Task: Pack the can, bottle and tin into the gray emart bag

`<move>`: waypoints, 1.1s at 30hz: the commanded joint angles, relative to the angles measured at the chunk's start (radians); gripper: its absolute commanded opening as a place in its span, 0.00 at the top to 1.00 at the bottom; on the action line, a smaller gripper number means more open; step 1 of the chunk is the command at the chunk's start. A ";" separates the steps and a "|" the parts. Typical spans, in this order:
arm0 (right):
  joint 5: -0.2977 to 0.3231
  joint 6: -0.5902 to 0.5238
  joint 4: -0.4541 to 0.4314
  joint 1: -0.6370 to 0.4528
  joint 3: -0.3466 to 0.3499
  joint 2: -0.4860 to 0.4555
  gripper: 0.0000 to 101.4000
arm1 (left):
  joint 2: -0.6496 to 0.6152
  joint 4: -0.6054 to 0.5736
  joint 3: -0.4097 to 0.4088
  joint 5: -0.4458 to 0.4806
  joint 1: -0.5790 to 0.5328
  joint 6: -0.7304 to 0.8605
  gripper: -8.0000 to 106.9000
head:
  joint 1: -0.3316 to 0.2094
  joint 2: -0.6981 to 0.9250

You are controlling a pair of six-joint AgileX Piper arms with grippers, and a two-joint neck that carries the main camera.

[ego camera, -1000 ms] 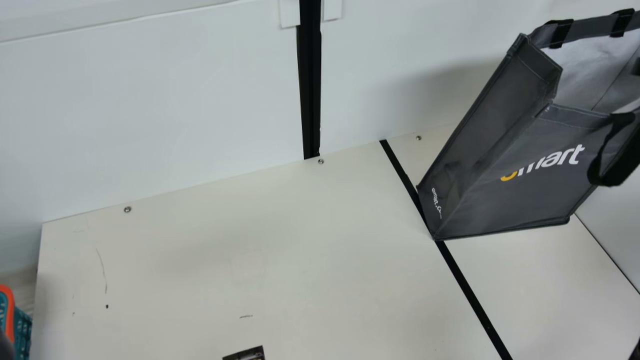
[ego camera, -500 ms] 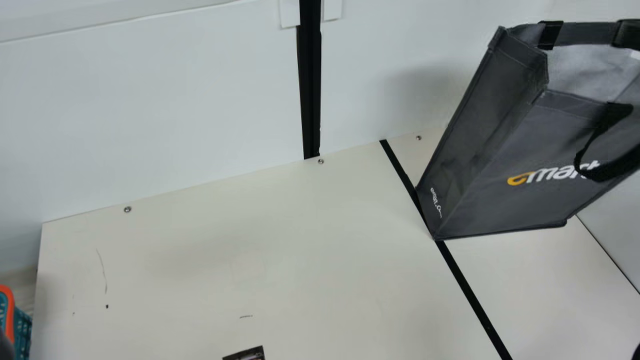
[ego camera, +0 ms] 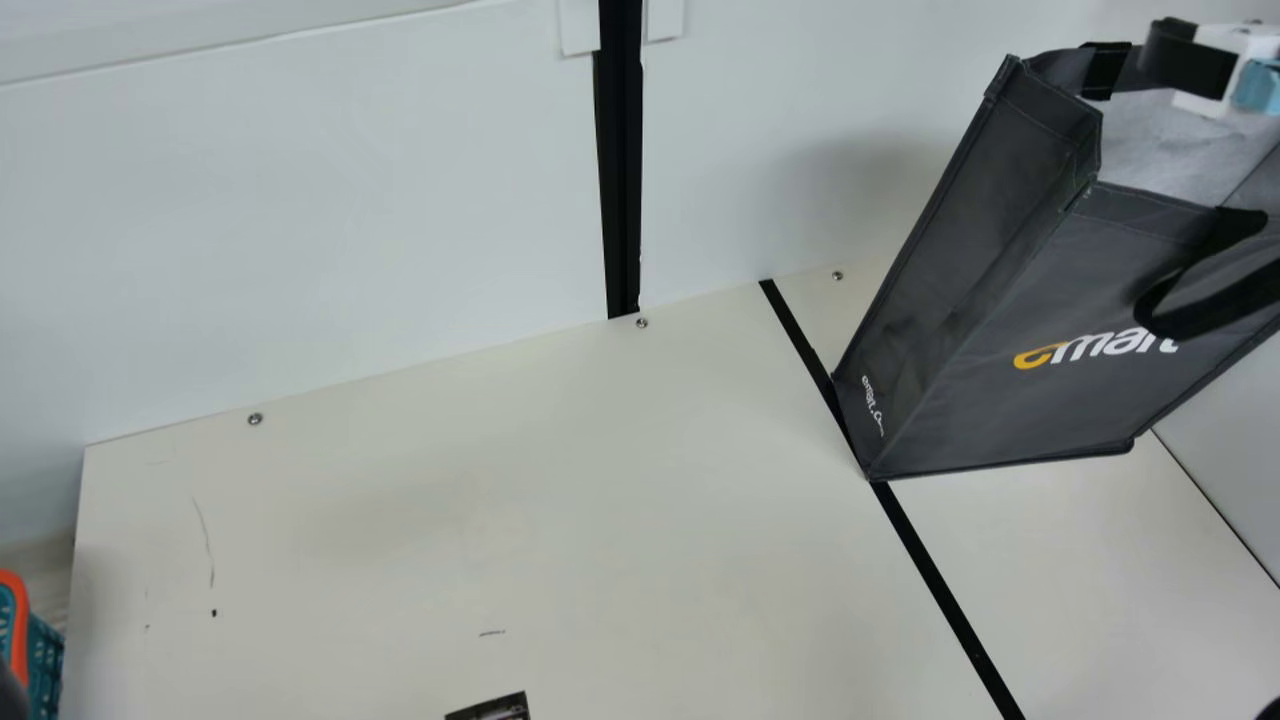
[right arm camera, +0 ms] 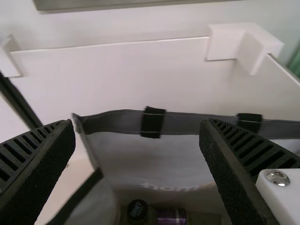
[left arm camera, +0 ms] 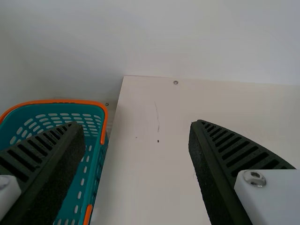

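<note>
Watching that last second, I figured the drop-off side was going pretty well. The gray emart bag (ego camera: 960, 330) had moved its mouth a little toward the middle of the table (ego camera: 500, 480), with its bottom corner staying put on the black stripe (ego camera: 930, 560), and in the final half second it barely shifted. What was new in the main view was a black finger (ego camera: 1185, 62) and white mount of my right gripper (right arm camera: 137, 124) poking in right over the bag's mouth. From that wrist, the gripper was spread wide with nothing between its pads, so it wasn't hanging onto anything. Down in the bag I could make out a dark round cap (right arm camera: 138, 211), most likely the bottle's, and next to it a purple-labeled thing (right arm camera: 171, 217) that I guessed was the can. I honestly couldn't tell where the tin was. There was also a dark printed corner (ego camera: 490, 708) well off to the left of the bag, on the near side, but too little to ID. My left gripper (left arm camera: 137, 125) was wide open and empty too, way left of the bag near the teal basket (left arm camera: 61, 101). To me that meant packing was mostly done, and backing out without snagging a handle was the tricky bit.
</note>
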 commanded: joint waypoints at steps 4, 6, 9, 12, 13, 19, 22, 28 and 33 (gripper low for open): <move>-0.001 0.006 -0.015 0.066 0.013 -0.020 0.10 | 0.000 0.000 0.000 0.000 0.000 0.000 0.15 | -0.023 -0.002; -0.001 0.010 -0.021 0.092 0.017 -0.027 0.10 | 0.000 0.000 0.000 0.000 0.000 0.000 0.15 | -0.023 -0.002; -0.001 0.019 -0.032 0.132 0.022 -0.037 0.10 | 0.000 0.000 0.000 0.000 0.000 0.000 0.15 | -0.023 -0.002; -0.001 0.029 -0.044 0.174 0.027 -0.046 0.10 | 0.000 0.000 0.000 0.000 0.000 0.000 0.15 | -0.023 -0.002; -0.001 0.032 -0.048 0.188 0.029 -0.049 0.10 | 0.000 0.000 0.000 0.000 0.000 0.000 0.15 | -0.023 -0.002; -0.001 0.053 -0.079 0.276 0.046 -0.068 0.10 | 0.000 0.000 0.000 0.000 0.000 0.000 0.15 | -0.023 -0.002; -0.001 0.065 -0.093 0.319 0.057 -0.077 0.10 | 0.000 0.000 0.000 0.000 0.000 0.000 0.15 | -0.023 -0.002; -0.006 0.086 -0.111 0.396 0.093 -0.098 0.10 | 0.000 0.000 0.000 0.000 0.000 0.000 0.15 | -0.023 -0.002; -0.048 0.090 -0.118 0.462 0.182 -0.131 0.10 | 0.000 0.000 0.000 0.000 0.000 0.000 0.15 | -0.023 -0.002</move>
